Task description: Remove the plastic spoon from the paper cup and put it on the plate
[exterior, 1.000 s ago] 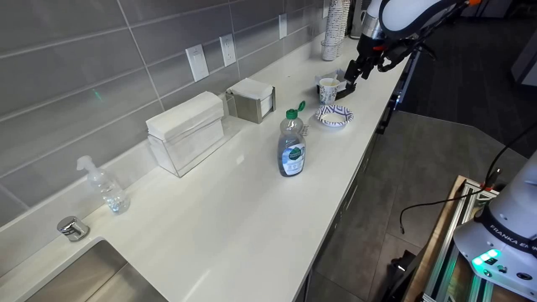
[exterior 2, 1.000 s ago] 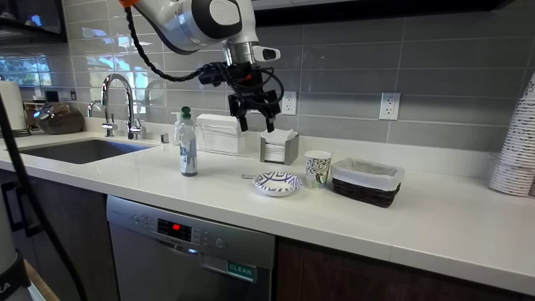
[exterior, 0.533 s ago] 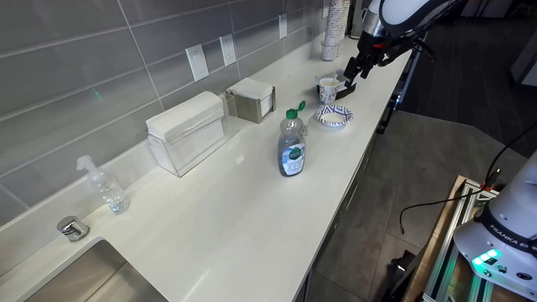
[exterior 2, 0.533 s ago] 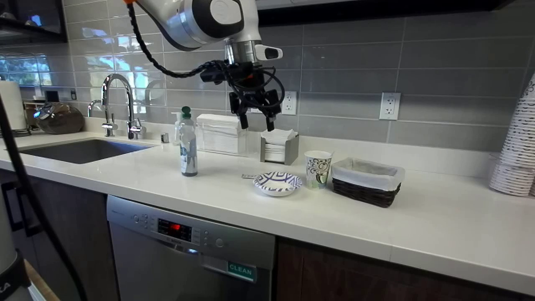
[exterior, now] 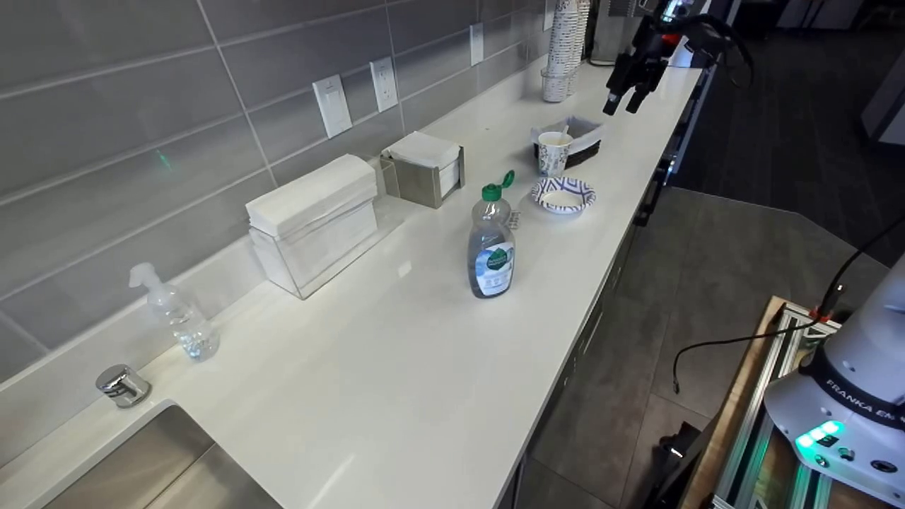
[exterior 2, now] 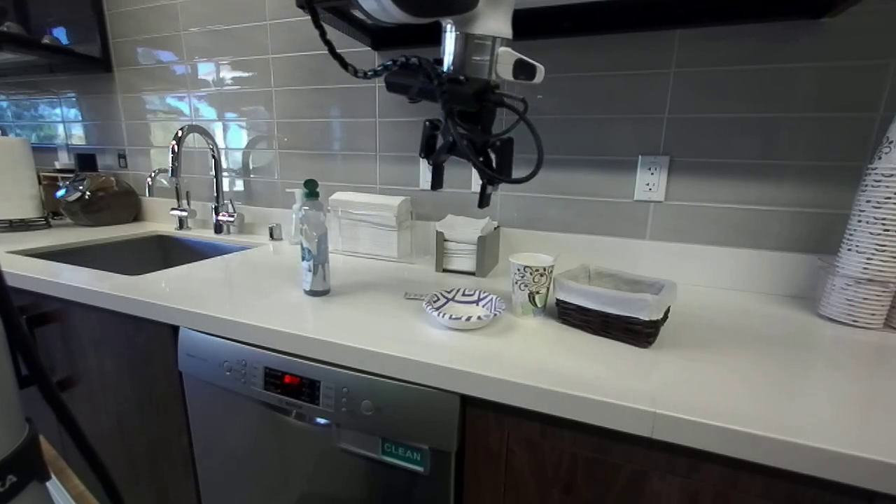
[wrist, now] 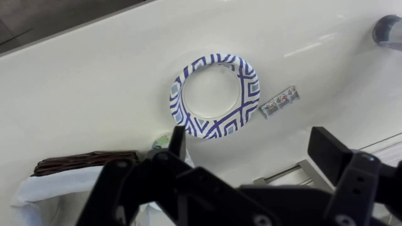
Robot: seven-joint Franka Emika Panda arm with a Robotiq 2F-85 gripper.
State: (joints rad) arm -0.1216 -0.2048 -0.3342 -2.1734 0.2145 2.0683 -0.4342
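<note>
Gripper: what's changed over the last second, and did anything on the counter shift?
The gripper has moved rightward and up in the picture in both exterior views, its fingers still apart; nothing was gripped or released. The spoon still sticks up from the paper cup, and the plate, basket and green-capped bottle stayed put.

gripper (exterior 2: 460,192) — jaws apart, above counter (exterior 2: 742,378) | paper cup (exterior 2: 530,285) — upright, between plate (exterior 2: 464,310) and lined basket (exterior 2: 610,322)

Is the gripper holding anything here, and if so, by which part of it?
Nothing is held: the gripper is open, with nothing between its fingers. The plastic spoon pokes out of the paper cup, away from the gripper.
</note>
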